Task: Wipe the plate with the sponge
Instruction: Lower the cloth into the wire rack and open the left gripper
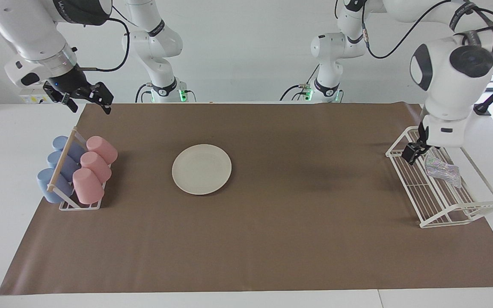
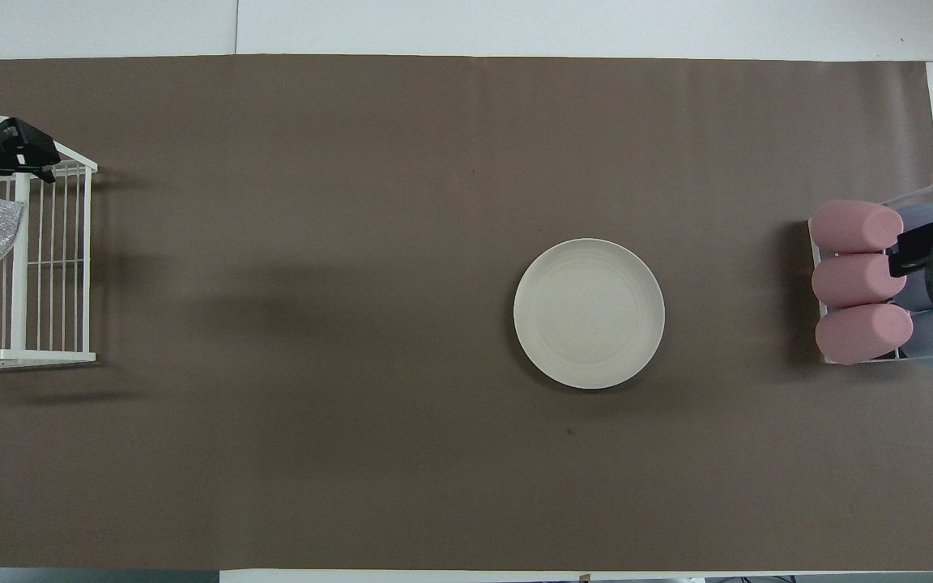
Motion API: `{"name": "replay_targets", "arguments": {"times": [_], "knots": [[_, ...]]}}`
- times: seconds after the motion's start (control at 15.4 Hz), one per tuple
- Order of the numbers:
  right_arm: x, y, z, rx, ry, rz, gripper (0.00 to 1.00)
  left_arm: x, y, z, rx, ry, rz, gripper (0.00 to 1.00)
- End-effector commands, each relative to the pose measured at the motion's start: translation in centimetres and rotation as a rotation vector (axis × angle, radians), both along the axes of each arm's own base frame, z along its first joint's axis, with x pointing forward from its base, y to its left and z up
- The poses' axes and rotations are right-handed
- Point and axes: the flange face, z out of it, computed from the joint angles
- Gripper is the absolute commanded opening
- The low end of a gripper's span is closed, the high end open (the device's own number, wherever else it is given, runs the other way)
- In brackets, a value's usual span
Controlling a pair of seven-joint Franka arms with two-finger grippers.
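The sponge (image 1: 443, 171) lies in the white wire rack (image 1: 439, 201), the left hand (image 1: 420, 150) spread wide just above it, the plate (image 1: 201, 169) well apart, the right hand (image 1: 86, 100) waiting, wide.

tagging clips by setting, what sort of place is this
Likely a robotics lab set up as a dishwashing bench: two arms at a paper-covered table, a plate, a cup rack and a wire rack holding a sponge.

Matt smooth cream plate (image 1: 201, 169), shiny wrinkly mesh sponge (image 1: 443, 172), white-coated wire rack (image 1: 443, 205), matt brown paper mat (image 1: 272, 239)
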Motion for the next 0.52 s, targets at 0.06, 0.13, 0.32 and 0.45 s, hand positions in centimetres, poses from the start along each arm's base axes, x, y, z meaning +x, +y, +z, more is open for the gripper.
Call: {"name": "replay_targets", "arguments": {"times": [0.06, 0.13, 0.32, 0.45], "knots": [[-0.5, -0.1, 0.0, 0.007, 0.013, 0.024, 1.00, -4.6, -1.8, 4.7, -0.082, 0.045, -0.061, 1.00], [-0.5, -0.1, 0.0, 0.007, 0.013, 0.025, 1.00, -5.5, -2.4, 5.1, -0.089, 0.073, -0.077, 1.00], [-0.5, -0.1, 0.0, 0.007, 0.013, 0.025, 1.00, -7.5, -3.4, 6.2, -0.163, 0.125, -0.176, 1.00], [-0.5, -0.1, 0.0, 0.007, 0.013, 0.024, 1.00, -8.2, -3.7, 5.5, -0.199, 0.140, -0.199, 1.00]]}}
